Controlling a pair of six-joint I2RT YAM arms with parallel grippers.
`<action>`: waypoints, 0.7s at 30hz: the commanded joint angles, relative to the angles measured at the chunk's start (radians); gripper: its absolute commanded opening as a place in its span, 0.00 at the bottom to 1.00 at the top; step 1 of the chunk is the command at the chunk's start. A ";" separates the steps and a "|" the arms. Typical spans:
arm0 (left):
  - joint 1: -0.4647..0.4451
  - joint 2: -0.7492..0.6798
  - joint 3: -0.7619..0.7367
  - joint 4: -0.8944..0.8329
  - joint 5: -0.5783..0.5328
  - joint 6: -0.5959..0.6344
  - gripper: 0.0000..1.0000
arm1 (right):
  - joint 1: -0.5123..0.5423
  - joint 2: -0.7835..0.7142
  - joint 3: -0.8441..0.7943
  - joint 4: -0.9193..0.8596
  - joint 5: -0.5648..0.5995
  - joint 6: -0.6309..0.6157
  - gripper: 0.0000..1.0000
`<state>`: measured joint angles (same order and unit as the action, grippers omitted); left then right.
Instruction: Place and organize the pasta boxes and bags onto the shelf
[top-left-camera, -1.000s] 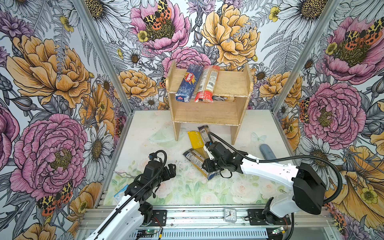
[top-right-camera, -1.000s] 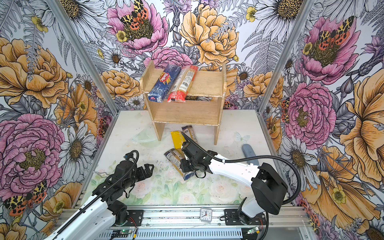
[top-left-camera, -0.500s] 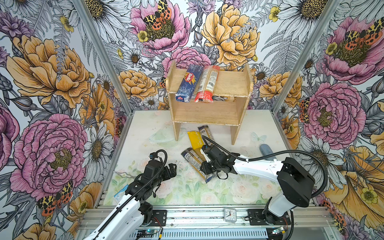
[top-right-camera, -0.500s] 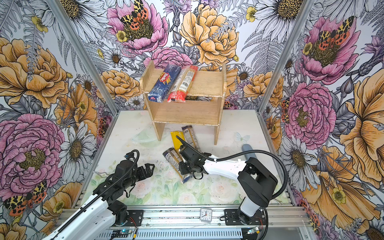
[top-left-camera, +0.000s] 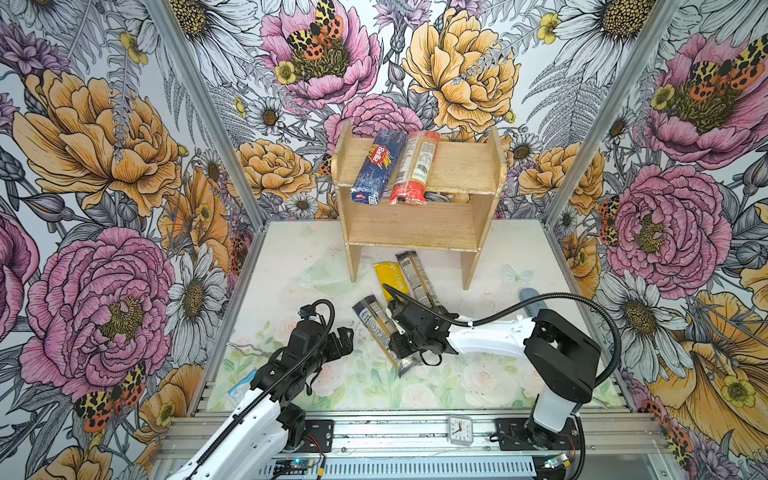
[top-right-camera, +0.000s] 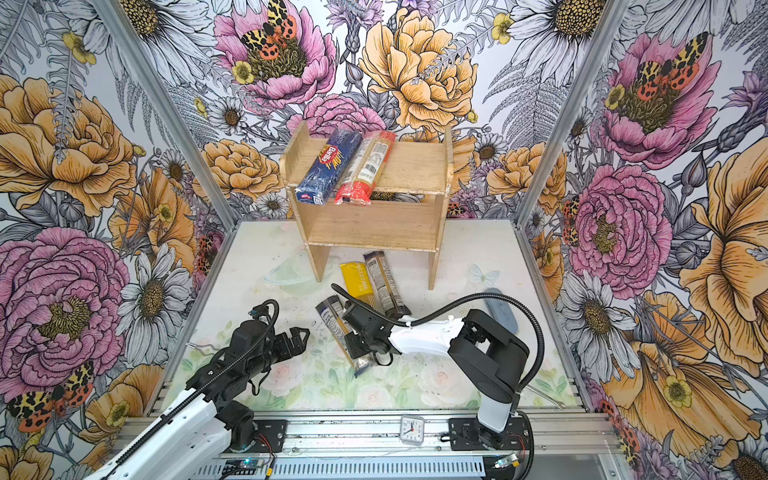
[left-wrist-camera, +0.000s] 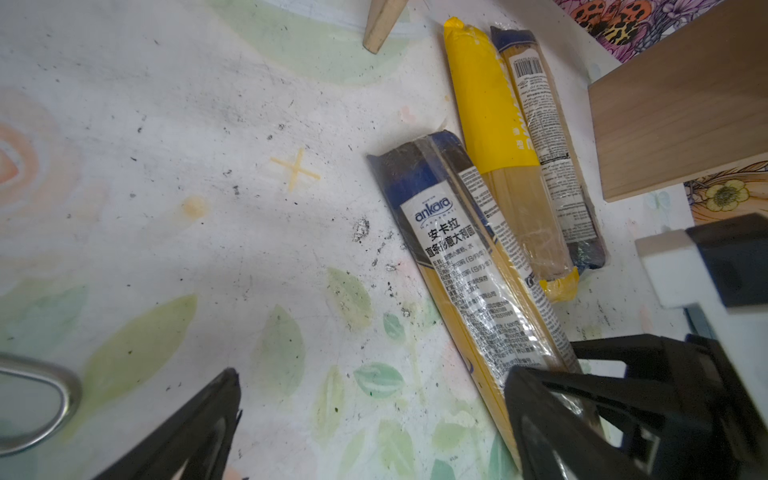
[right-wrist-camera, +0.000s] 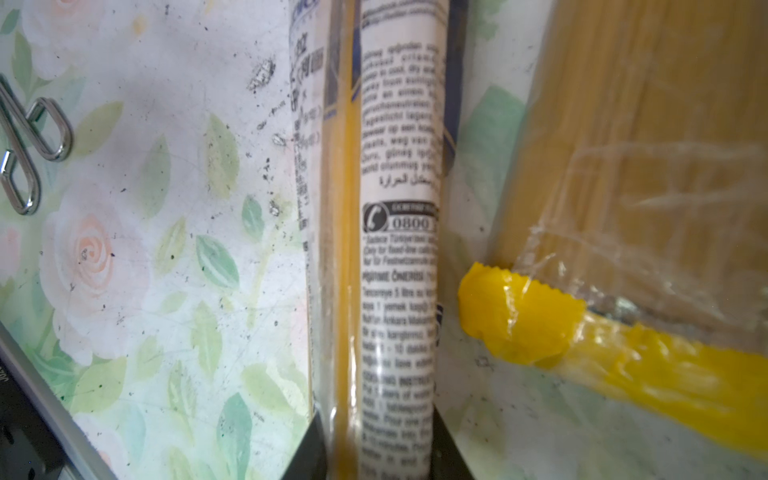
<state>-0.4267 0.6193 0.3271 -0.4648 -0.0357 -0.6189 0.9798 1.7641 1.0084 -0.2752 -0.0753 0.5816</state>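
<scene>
Now, right end effector (right-wrist-camera: 376, 449) clamped on grey-labelled bag (right-wrist-camera: 399, 249), yellow-ended bag (right-wrist-camera: 523, 316) just beside, left end effector (top-left-camera: 344, 338) apart over open table (top-left-camera: 291, 291)

Shelf (top-left-camera: 411, 226): bare matt wood, edges chipped. Spaghetti bag (right-wrist-camera: 395, 249): wrapped in glossy clear plastic. Tabletop (left-wrist-camera: 166, 166): matt, scuffed.

The table (top-left-camera: 291, 266) carries the shelf (top-left-camera: 415, 226) at its back edge; a Barilla box (top-left-camera: 376, 172) and red-ended bag (top-left-camera: 415, 166) lie side by side on its top tier. On the table, a yellow-ended bag (top-left-camera: 388, 276) touches a dark-ended bag (top-left-camera: 415, 276), with a grey-labelled bag (top-left-camera: 372, 320) nearer the front
</scene>
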 joint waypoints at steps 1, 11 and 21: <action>0.008 -0.006 -0.017 0.027 0.013 0.016 0.99 | 0.019 0.067 -0.041 -0.116 0.009 0.006 0.33; 0.008 -0.009 -0.023 0.027 0.011 0.015 0.99 | 0.027 -0.026 -0.094 -0.116 -0.004 0.007 0.55; 0.005 -0.010 -0.023 0.027 0.011 0.010 0.99 | 0.073 -0.101 -0.149 -0.118 0.008 -0.038 0.76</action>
<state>-0.4271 0.6189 0.3195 -0.4648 -0.0357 -0.6193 1.0420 1.6695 0.8860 -0.3256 -0.0601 0.5591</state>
